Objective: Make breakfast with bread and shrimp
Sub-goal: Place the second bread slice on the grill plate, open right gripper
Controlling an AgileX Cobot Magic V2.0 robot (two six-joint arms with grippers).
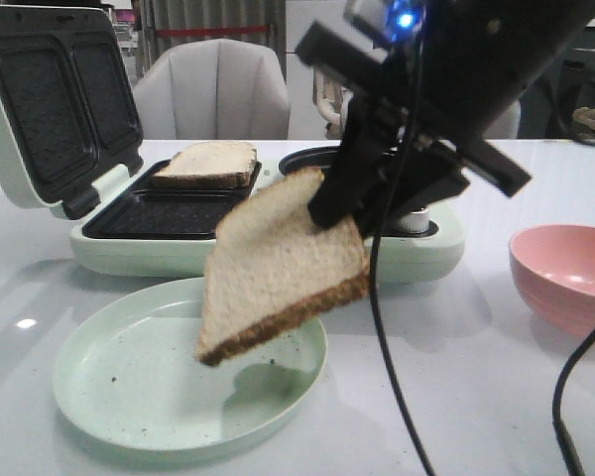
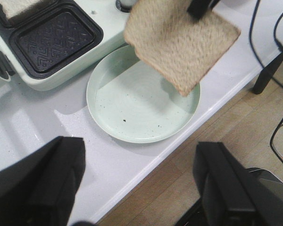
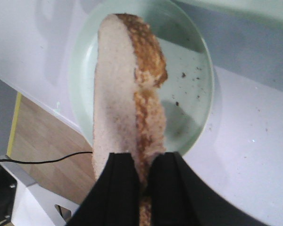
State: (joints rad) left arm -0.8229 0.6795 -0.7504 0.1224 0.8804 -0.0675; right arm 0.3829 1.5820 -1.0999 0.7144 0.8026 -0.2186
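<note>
Right gripper (image 1: 342, 213) clamps bread (image 1: 278, 263) at frame centre above plate (image 1: 129, 416); next, judged: carry to upper-left press (image 1: 159, 213). Left gripper (image 2: 139, 183) open.

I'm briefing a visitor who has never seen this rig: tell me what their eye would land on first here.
First, the bread slice hanging in mid-air over the pale green plate, pinched at one edge by the right pincer. Behind it sits the open sandwich maker with a second slice in its far left well, the near well bare. At the right edge stands a pink bowl.
</note>
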